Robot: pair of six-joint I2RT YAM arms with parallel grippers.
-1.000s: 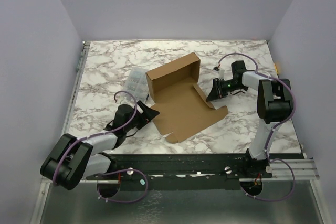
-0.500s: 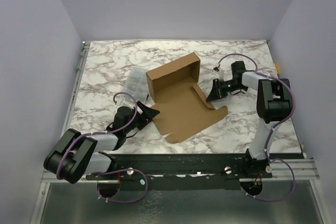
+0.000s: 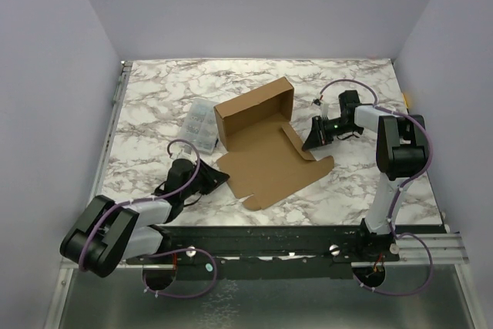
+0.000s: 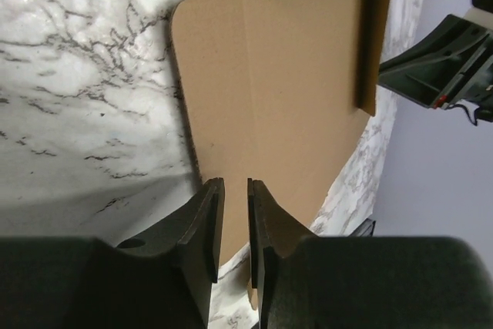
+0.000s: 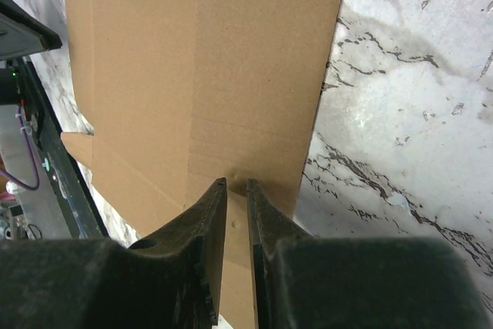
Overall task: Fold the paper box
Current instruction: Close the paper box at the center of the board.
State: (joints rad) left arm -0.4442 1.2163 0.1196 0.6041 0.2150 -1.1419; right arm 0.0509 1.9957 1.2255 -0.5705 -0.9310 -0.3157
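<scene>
Right pincer (image 5: 236, 185) nips paper box (image 5: 200, 59); left pincer (image 4: 236, 182) unclear.

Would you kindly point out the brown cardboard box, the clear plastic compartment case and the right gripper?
brown cardboard box (image 3: 271, 164): top external view, flat open panel.
clear plastic compartment case (image 3: 199, 123): top external view, top face.
right gripper (image 3: 308, 145): top external view, between fingertips.

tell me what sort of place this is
Most likely a robot lab work cell: a left arm and right arm bolted at the near edge of a marble-pattern table, plain walls closing it in on three sides, and a paper box and clear plastic case laid out.
</scene>
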